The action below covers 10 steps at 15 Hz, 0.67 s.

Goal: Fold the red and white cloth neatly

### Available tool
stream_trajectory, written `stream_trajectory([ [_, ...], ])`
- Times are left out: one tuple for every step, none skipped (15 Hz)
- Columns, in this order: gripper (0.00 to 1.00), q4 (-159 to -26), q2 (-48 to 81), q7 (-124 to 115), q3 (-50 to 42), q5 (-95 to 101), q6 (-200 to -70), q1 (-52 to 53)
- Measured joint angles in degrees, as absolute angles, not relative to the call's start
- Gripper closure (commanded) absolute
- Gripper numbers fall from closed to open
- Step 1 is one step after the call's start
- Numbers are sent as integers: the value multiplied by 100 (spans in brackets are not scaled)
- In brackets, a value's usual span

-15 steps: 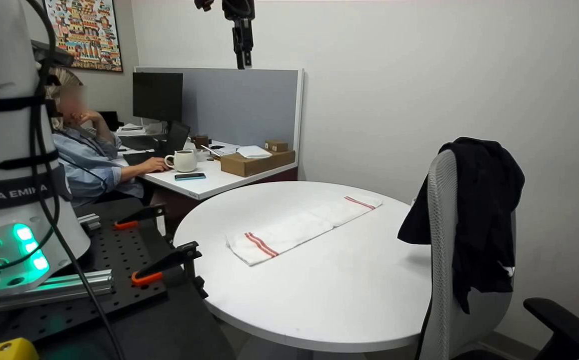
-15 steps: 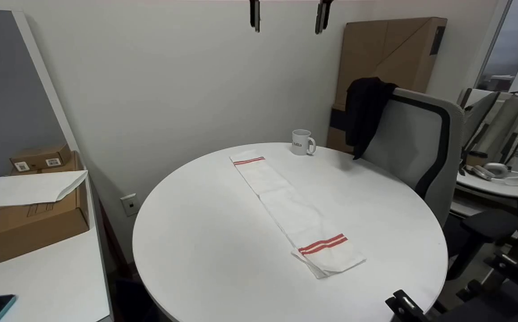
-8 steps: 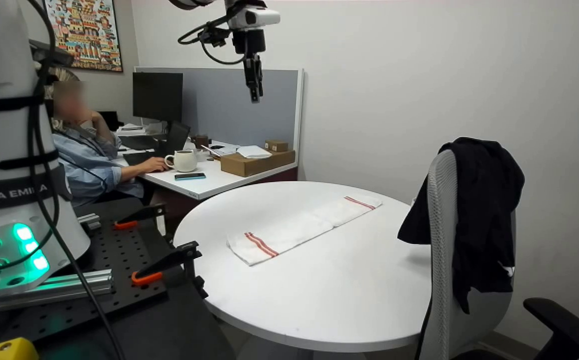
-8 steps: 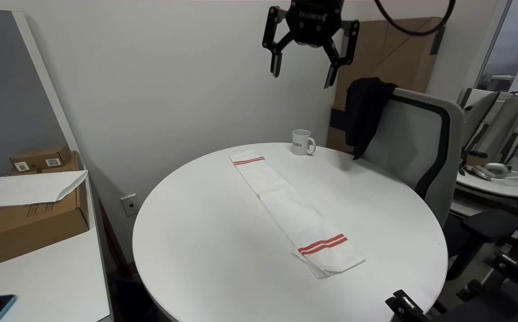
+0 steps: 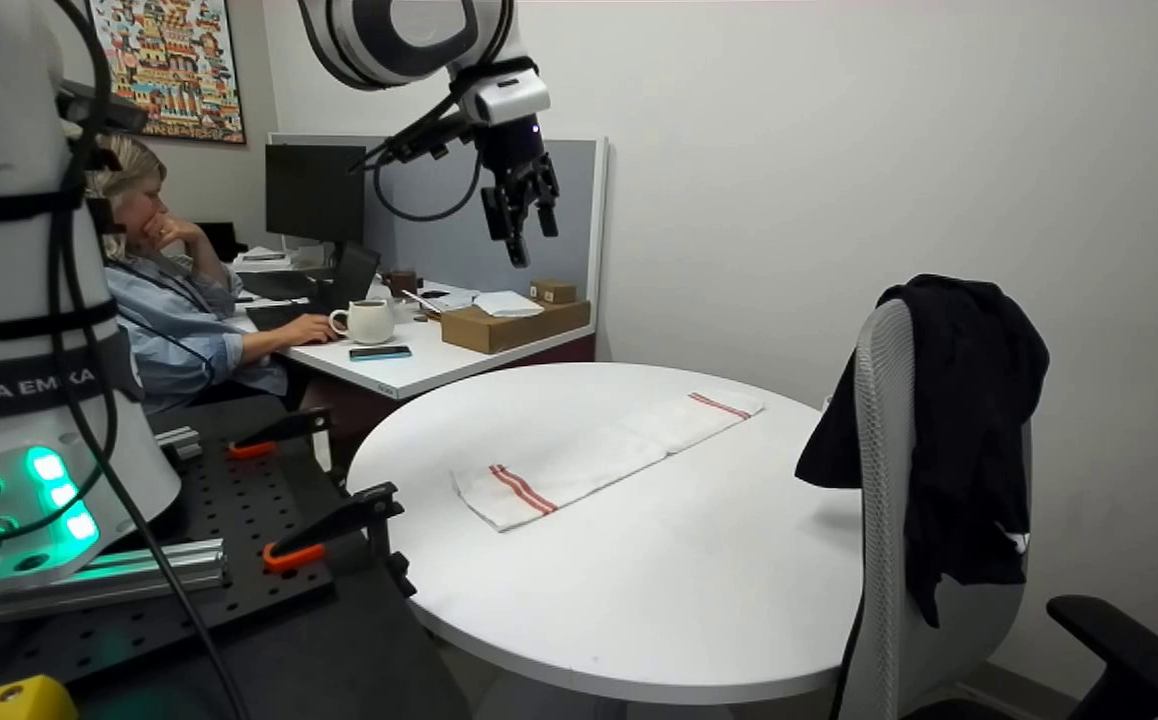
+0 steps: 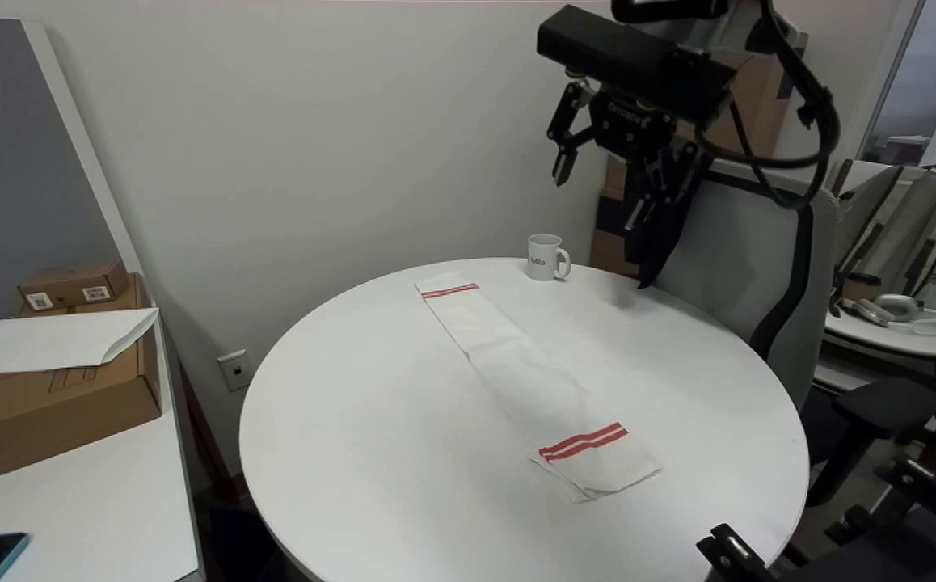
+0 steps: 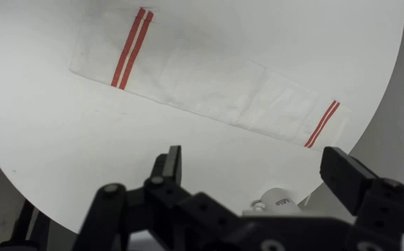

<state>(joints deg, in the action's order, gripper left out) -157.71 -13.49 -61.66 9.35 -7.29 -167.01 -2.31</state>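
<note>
In an exterior view, a red-striped white towel [image 6: 526, 376] lies flat across the middle of a round white surface [image 6: 355, 420], its long axis slanting from far left to near right, with paired red stripes [image 6: 583, 441] close to each short end. The tool [image 6: 598, 199] hangs above the surface, its fingers [image 6: 564, 164] wide apart.
</note>
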Motion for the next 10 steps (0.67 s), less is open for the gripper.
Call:
stream_trajectory([
  [0, -15875, -1232, -6333, 935, -744, -17022, -319],
  [0, -15900, -1061, -6525, 946, -745, -17315, -432],
  [0, -15899, -866, -6707, 959, -745, -17589, -554],
  [0, -15899, -646, -6896, 974, -744, -17867, -686],
  [0, -15900, -423, -7085, 996, -742, -18146, -830],
  [0, -15899, -193, -7258, 1013, -740, -18417, -983],
  [0, -15899, 42, -7397, 1010, -744, -18684, -1128],
  [0, -15899, 276, -7417, 889, -913, -18915, -1130],
  [0, -15899, 511, -7410, 727, -1126, -19121, -1054],
  [0, -15898, 756, -7410, 610, -1320, -19311, -970],
])
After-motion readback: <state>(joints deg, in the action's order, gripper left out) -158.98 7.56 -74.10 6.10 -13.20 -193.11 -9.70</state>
